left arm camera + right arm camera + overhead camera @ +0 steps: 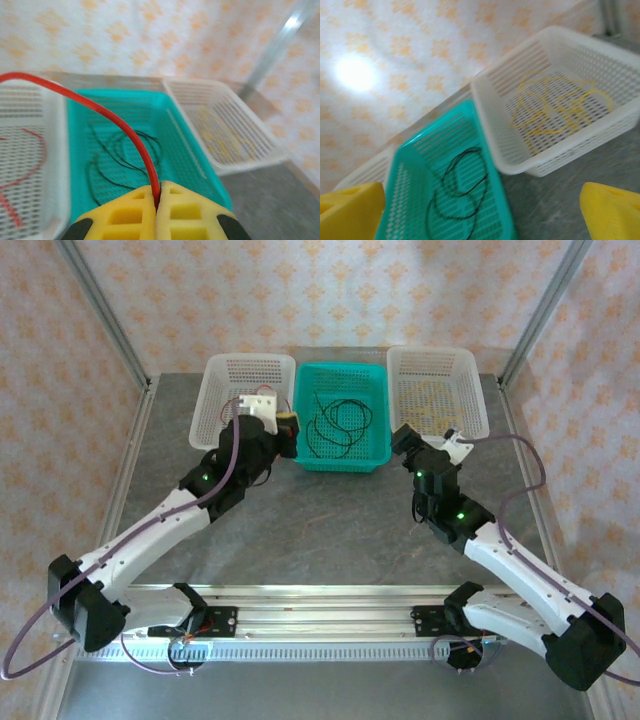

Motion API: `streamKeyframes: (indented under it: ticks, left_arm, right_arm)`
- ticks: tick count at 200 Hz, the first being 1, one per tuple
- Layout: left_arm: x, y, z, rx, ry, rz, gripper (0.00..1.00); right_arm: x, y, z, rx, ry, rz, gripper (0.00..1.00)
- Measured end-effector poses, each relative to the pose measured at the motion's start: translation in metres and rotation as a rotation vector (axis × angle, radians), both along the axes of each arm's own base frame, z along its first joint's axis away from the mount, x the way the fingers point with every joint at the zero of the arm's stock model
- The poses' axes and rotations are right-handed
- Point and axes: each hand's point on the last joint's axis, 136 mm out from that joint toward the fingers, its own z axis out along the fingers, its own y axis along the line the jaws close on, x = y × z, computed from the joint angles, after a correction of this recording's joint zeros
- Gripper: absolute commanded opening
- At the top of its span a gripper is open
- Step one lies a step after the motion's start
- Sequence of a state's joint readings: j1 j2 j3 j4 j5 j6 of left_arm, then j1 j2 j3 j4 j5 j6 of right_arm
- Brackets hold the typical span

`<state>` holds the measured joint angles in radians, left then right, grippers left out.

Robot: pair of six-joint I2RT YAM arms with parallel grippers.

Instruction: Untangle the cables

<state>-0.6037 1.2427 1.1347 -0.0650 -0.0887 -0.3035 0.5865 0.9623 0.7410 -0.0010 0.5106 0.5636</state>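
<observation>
Red cable (115,122) pinched tight in left gripper (156,197); right gripper (482,207) spread wide, empty. Farther off: black cables (462,185) in teal basket (420,150), yellow cables (555,107) in white basket (490,130). Sorting under way, apparently. Next, likely: carry red over left basket (55,150), release.

red cable (102,110) pinched, blk (335,428) coiled, ylw (560,107) loose

Left gripper (157,197), bottom centre of its wrist view, jaws pressed together; right gripper (482,210) gapes wide, fingers at lower corners
</observation>
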Motion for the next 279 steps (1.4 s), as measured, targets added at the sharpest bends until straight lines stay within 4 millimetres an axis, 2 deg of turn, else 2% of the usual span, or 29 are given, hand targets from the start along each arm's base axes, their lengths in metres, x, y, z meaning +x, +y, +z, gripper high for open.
streamKeyframes:
  ticks: [20,43,73,86,119,168,219,279]
  left_arm:
    - [0.027,0.02,0.016,0.003,0.042,0.144,0.0]
    - [0.051,0.037,0.026,-0.034,0.107,0.254,0.0]
    - [0.082,0.061,0.036,-0.107,0.189,0.353,0.0]
    - [0.094,0.07,0.034,-0.14,0.228,0.378,0.0]
    - [0.119,0.082,0.013,-0.177,0.338,0.416,0.0]
    - [0.145,0.091,-0.041,-0.155,0.474,0.448,0.0]
    - [0.173,0.118,-0.074,-0.152,0.526,0.507,0.0]
    - [0.208,0.129,-0.115,-0.157,0.574,0.532,0.0]
  right_arm:
    - [0.002,-0.01,-0.009,-0.022,0.032,-0.047,1.0]
    - [0.004,-0.017,-0.023,-0.038,0.125,-0.062,1.0]
    - [0.012,-0.032,-0.015,0.024,0.174,-0.088,1.0]
    - [0.014,-0.041,-0.013,0.075,0.185,-0.102,1.0]
    - [0.015,-0.06,-0.02,0.16,0.244,-0.129,1.0]
    - [0.018,-0.081,-0.042,0.193,0.338,-0.156,1.0]
    - [0.024,-0.109,-0.033,0.181,0.346,-0.196,1.0]
    - [0.026,-0.132,-0.034,0.139,0.362,-0.238,1.0]
